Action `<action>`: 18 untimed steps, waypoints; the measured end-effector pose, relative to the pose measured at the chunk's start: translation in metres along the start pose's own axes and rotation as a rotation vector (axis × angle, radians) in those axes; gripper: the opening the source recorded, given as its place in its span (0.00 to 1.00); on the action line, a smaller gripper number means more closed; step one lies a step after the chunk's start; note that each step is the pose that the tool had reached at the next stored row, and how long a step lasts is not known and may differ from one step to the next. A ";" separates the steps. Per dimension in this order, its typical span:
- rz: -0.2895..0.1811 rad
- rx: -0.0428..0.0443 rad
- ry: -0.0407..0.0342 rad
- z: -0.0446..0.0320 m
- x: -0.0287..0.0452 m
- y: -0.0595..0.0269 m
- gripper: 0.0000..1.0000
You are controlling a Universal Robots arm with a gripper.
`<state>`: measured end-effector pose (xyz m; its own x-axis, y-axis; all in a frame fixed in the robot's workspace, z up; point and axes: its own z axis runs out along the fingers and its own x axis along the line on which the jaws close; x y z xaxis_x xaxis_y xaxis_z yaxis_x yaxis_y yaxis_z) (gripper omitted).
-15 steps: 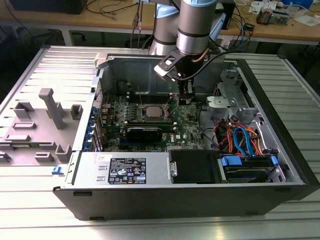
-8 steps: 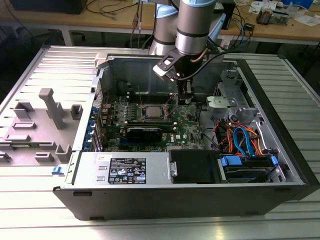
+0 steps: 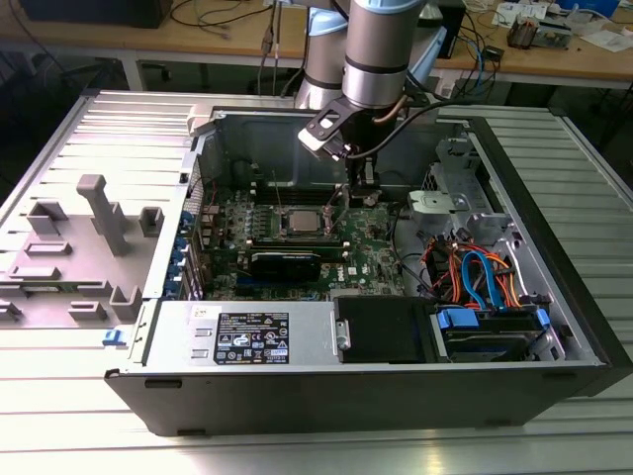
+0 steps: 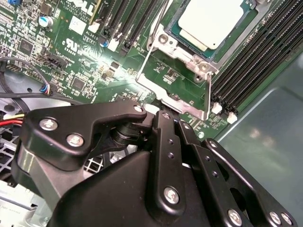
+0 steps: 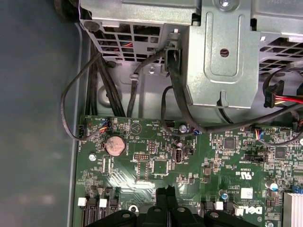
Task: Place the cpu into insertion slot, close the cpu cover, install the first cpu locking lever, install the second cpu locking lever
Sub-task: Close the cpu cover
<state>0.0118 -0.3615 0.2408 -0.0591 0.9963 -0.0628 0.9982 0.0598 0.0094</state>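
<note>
The cpu [image 4: 215,21], a flat silver-grey square, lies in the insertion slot [image 3: 297,220] on the green motherboard. The cpu cover [image 4: 189,51], a thin metal frame, stands open on the socket's side toward my gripper. Two thin wire locking levers [image 4: 143,61] stand out from the socket's sides, and in the exterior view they rise above the board. My gripper [image 4: 165,112] hangs just beside the socket's corner plate, on the exterior view's right of it [image 3: 361,195]. Its black fingers [image 5: 161,203] are pressed together, and I see nothing between them.
Long black memory slots [image 4: 255,52] flank the socket. A metal drive cage [image 5: 222,52] with black cables [image 5: 180,94] stands beside the board. The power supply [image 3: 247,336] and drive bay with blue and orange cables [image 3: 475,282] fill the case front. A grey fixture [image 3: 94,228] sits at the exterior view's left.
</note>
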 end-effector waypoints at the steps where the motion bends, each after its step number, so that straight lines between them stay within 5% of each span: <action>1: 0.000 0.0000 0.0000 0.0000 0.0000 -0.0007 0.11; 18: 0.000 0.0000 0.0000 0.0000 0.0009 -0.0154 0.11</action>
<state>-0.0036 -0.3615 0.2406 -0.0591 0.9963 -0.0628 0.9982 0.0598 0.0093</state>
